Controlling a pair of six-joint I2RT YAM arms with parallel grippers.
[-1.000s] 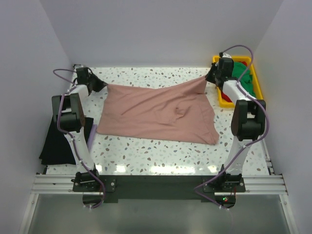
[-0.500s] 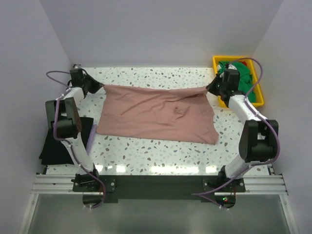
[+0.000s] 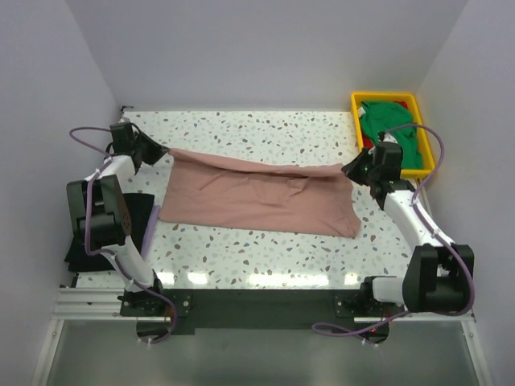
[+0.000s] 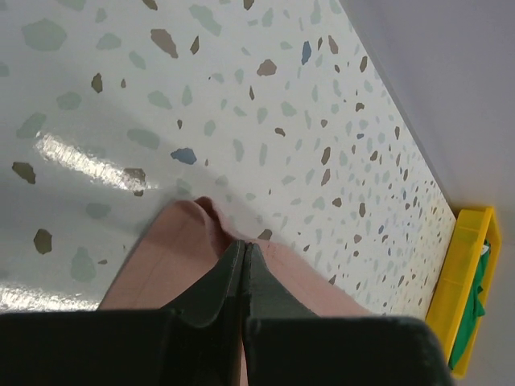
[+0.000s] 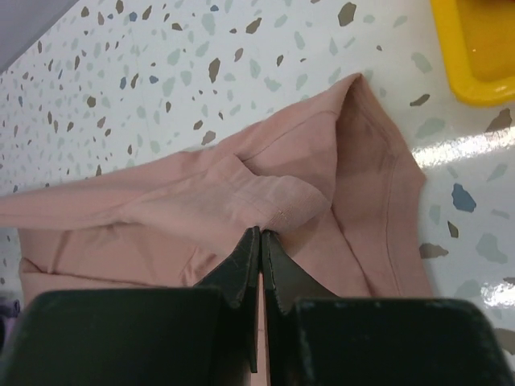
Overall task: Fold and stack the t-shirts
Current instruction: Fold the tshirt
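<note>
The dusty pink t-shirt [image 3: 257, 201] lies spread across the middle of the table, its far edge lifted and drawn taut between both grippers. My left gripper [image 3: 163, 150] is shut on the far left corner; in the left wrist view its jaws [image 4: 243, 244] pinch pink cloth [image 4: 173, 253]. My right gripper [image 3: 348, 169] is shut on the far right corner, and the right wrist view shows a fold of the shirt [image 5: 209, 197] bunched at its tips [image 5: 260, 231]. A green t-shirt [image 3: 392, 121] and a bit of red one [image 3: 368, 143] lie in the tray. A black t-shirt [image 3: 84, 237] lies at the left edge.
The yellow plastic tray [image 3: 422, 121] stands at the far right corner, just behind my right arm, and also shows in both wrist views [image 4: 463, 273] [image 5: 475, 48]. White walls close in the table on three sides. Speckled tabletop [image 3: 257, 129] shows beyond the pink shirt.
Both grippers have moved toward the near side, carrying the pink shirt's far edge with them. The lifted edge now hangs straighter over the shirt's body.
</note>
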